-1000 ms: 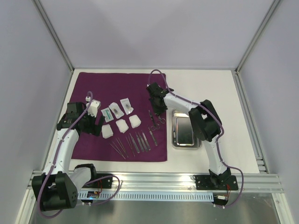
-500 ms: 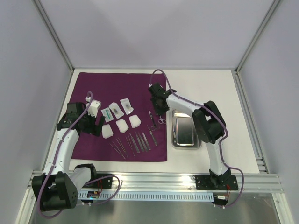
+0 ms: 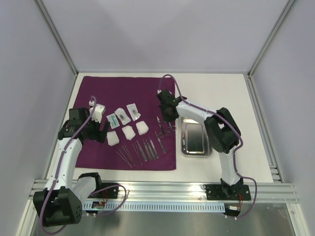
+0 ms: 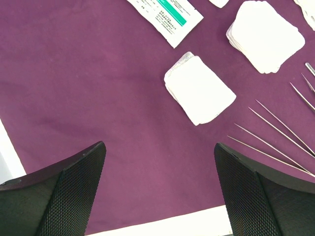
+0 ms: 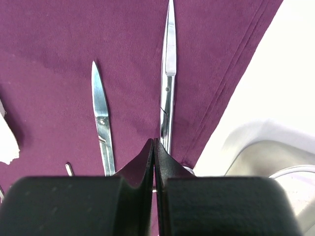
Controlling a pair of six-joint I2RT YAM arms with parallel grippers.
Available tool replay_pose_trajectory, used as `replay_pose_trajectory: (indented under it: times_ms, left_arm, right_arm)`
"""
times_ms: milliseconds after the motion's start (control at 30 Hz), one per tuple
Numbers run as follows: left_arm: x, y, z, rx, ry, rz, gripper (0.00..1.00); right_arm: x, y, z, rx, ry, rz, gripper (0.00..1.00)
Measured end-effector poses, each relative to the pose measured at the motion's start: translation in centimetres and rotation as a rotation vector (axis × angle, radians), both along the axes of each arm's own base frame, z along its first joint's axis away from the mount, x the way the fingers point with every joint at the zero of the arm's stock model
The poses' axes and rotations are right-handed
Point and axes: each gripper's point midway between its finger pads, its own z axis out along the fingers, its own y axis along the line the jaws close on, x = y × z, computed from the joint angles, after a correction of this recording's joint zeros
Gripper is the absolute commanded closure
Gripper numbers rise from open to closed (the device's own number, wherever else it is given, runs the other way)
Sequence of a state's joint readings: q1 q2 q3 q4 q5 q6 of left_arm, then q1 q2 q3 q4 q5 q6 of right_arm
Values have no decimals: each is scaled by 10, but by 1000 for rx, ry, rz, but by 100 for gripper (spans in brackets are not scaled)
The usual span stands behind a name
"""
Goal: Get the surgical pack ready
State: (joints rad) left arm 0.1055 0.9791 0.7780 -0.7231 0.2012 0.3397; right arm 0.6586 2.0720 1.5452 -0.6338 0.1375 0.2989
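Observation:
A deep-purple cloth (image 3: 125,98) covers the left half of the table. On it lie small clear packets (image 3: 122,115), white gauze squares (image 3: 129,132), tweezers (image 3: 142,150) and scissors (image 3: 165,127). A steel tray (image 3: 195,138) stands on the table right of the cloth. My right gripper (image 3: 167,116) is shut with nothing visible between the jaws. In the right wrist view its tips (image 5: 154,143) sit over the handle end of the long scissors (image 5: 168,73), beside a shorter pair (image 5: 101,118). My left gripper (image 4: 158,147) is open and empty over the cloth's edge, near a gauze square (image 4: 199,88).
White table shows beside the cloth (image 5: 290,59) and at its near edge (image 4: 162,223). The tray's rim (image 5: 256,142) lies just right of my right gripper. Grey walls and metal frame posts enclose the table.
My right gripper has edged slightly right and toward the table's near edge, over the scissors. My left arm has shifted a little to the left.

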Motion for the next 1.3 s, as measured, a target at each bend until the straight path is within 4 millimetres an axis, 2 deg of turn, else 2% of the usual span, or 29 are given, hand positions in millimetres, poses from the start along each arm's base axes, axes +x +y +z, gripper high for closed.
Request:
replay_pose_trajectory:
  times_ms: [67,200,300,633,767,1167,1200,1233,1300]
  left_arm:
    - [0,0,0,0,1,0,0]
    - [0,0,-1,0,7,0,0]
    - [0,0,-4,-2,21,0,0]
    - [0,0,-8,-3,37,0,0]
    - [0,0,-8,-4,37,0,0]
    - [0,0,-8,-3,37,0,0]
    - [0,0,-8,-4,37,0,0]
    - [1,0,-8,-4,37,0,0]
    - [0,0,-8,-4,37,0,0]
  right_arm:
    - [0,-1,0,-4,-2,-1,99]
    - [-5,-6,-2,-29,18,-1,86]
    - [-11,-10,-2,-42,31,0,82]
    - [-24,-19,-3,-75,59,6,76]
    - [-32,-25,-11,-91,86,7,75]
    - [-33,-23,-14,-84,92,9,76]
    - [-33,-22,-14,-85,91,10,78]
    - [-33,-22,-14,-85,91,11,86]
    - [-34,-20,-14,-83,88,12,95]
